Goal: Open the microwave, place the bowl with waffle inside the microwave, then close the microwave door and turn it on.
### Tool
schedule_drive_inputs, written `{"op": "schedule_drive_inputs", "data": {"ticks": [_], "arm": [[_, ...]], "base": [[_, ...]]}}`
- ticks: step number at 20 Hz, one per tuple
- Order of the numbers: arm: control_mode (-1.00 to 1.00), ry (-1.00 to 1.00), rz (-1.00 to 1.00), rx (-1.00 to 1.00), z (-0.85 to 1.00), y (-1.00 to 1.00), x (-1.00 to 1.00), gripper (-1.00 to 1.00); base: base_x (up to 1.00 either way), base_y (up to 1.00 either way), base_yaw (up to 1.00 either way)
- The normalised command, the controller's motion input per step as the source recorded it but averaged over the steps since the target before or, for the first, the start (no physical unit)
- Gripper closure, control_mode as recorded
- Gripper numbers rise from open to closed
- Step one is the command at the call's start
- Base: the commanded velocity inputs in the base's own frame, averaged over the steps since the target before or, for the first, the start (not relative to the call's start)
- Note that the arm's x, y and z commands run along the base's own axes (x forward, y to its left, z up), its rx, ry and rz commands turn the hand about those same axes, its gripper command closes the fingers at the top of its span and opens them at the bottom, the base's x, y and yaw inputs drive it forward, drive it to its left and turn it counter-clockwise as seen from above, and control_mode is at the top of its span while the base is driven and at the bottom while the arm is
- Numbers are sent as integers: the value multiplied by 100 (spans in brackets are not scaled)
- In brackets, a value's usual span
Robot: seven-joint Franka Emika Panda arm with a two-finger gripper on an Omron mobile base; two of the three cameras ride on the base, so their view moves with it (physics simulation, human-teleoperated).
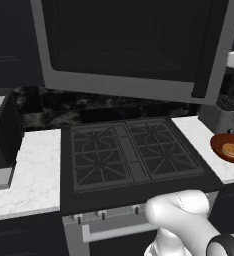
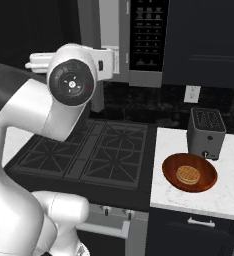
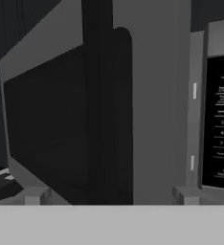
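Gripper (image 3: 109, 198) stands spread wide, its two finger tips (image 3: 35, 195) either side of the black vertical handle (image 3: 106, 119) of the microwave door (image 1: 131, 45); contact cannot be confirmed. Nothing is held. The microwave (image 2: 139, 40) hangs above the stove (image 1: 129, 152). The bowl (image 2: 189, 172), holding the waffle (image 2: 188, 175), sits on the counter (image 2: 224, 192) just before the toaster (image 2: 206, 132).

I can't read any text: the microwave (image 3: 133, 95) keypad strip (image 3: 222, 122) labels are too blurred.
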Motion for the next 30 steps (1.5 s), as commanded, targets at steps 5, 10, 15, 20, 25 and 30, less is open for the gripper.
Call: {"op": "schedule_drive_inputs", "data": {"ticks": [5, 10, 15, 20, 25, 30], "arm": [[-100, 1, 0, 0, -5, -59, -11, -100], [-100, -13, 0, -4, -76, -22, 0, -100], [-100, -2, 0, -1, -64, 0, 8, -100], [-100, -11, 0, -2, -24, 0, 4, -100], [-100, -6, 1, 0, -3, -3, 12, -100], [-100, -15, 13, -3, 0, -24, 3, -100]], "base": [[0, 0, 0], [0, 0, 0], [0, 0, 0], [0, 0, 0], [0, 0, 0], [0, 0, 0]]}}
